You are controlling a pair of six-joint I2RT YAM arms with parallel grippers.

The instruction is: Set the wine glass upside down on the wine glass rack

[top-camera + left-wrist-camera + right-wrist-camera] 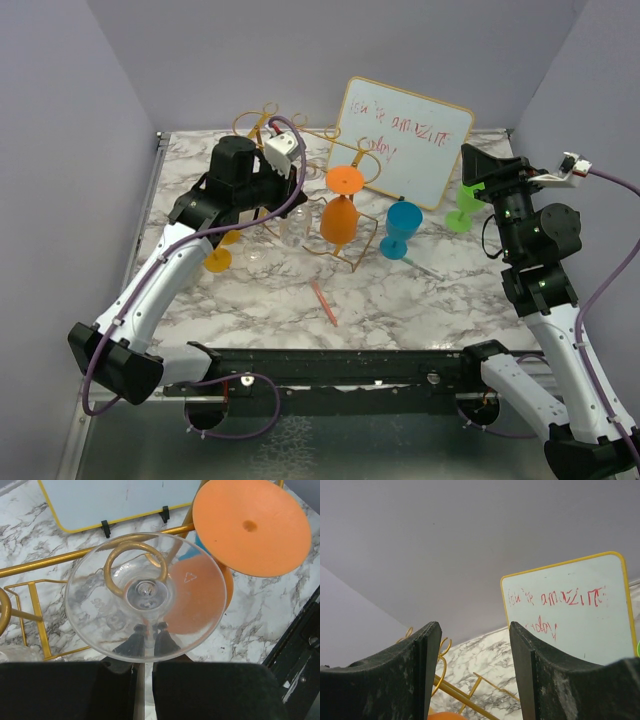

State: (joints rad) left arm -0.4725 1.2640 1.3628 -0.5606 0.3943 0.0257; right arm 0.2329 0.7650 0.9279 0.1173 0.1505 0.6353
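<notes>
Where the left pincer (143, 667) pinches, the wine glass (192, 607) (inverted) hangs.

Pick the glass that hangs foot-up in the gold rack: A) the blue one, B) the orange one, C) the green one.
B: the orange glass hangs bowl-down in the wine glass rack with its flat foot on top. The blue glass and green glass stand on the table outside it.

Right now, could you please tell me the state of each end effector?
Left end effector: nearly closed; it grips the clear wine glass.
Right end effector: open, holding nothing.
</notes>
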